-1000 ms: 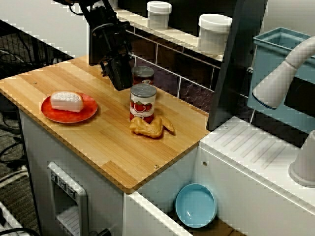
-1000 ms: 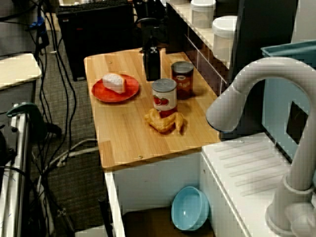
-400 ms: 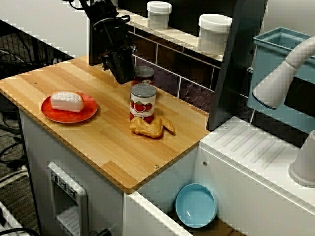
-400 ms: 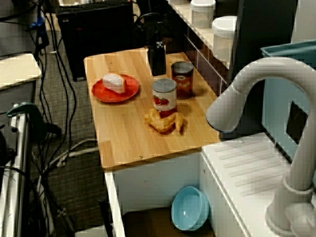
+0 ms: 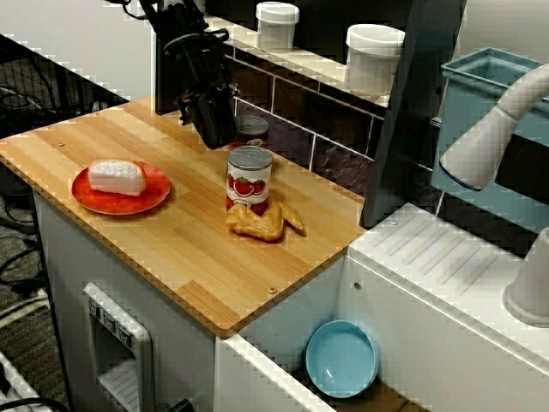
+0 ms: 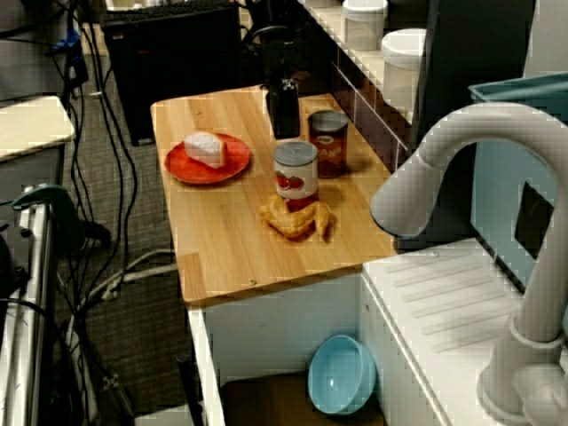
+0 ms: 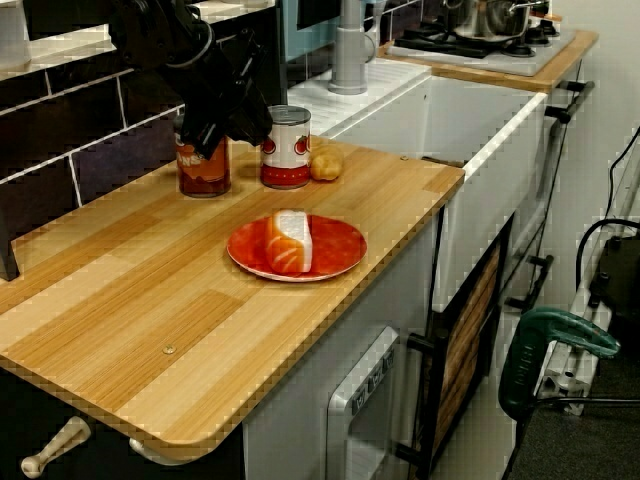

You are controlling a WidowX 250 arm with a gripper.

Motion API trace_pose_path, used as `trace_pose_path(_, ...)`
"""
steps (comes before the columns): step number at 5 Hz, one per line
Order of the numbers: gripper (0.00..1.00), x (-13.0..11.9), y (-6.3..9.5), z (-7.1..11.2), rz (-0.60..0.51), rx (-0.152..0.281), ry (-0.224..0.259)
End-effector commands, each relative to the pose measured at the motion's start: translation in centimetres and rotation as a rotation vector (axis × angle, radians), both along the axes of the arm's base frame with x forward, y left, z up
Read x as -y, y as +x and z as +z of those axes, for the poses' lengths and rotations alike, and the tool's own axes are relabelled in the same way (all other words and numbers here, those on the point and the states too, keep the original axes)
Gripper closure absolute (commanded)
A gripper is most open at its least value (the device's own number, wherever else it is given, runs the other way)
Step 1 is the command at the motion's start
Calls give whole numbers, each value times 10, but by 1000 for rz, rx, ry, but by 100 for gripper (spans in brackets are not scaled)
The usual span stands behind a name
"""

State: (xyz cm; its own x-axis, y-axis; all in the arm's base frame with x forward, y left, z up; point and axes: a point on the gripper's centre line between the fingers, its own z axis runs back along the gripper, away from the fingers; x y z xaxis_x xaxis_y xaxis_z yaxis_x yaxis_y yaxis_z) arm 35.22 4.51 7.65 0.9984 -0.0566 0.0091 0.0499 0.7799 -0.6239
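Note:
My black gripper [image 5: 218, 136] hangs just above the wooden counter [image 5: 171, 249], close beside the dark red can [image 5: 254, 129] at the tiled wall. In the view over the faucet the gripper [image 6: 285, 130] stands left of that can [image 6: 329, 142]; from the counter's end the gripper [image 7: 243, 128] overlaps the can [image 7: 203, 163]. Nothing shows in its jaws, and I cannot make out their gap. A tomato can [image 5: 250, 178] stands in front, with a golden pastry [image 5: 262, 221] against it. A red plate [image 5: 129, 202] carries a white wedge [image 5: 117, 176].
Two white jars [image 5: 277, 24] [image 5: 374, 56] stand on the shelf behind. A dark post [image 5: 412, 112] rises at the counter's right end, beside a white sink top with a faucet [image 5: 497, 129]. A blue bowl [image 5: 341, 357] lies below. A stove [image 7: 480, 45] is farther along.
The gripper shifted back toward the wall, closing on the dark red can. In the last half second it barely moved. Cans, pastry and plate stayed put.

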Motion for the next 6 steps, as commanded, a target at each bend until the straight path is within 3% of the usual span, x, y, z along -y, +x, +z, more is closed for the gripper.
trace_pose_path(1, 100, 1, 0, 12, 3, 23, 6)
trace_pose_path(2, 100, 0, 6, 7, 28, 10, -25)
trace_pose_path(6, 100, 4, 9, 6, 31, -15, -74)
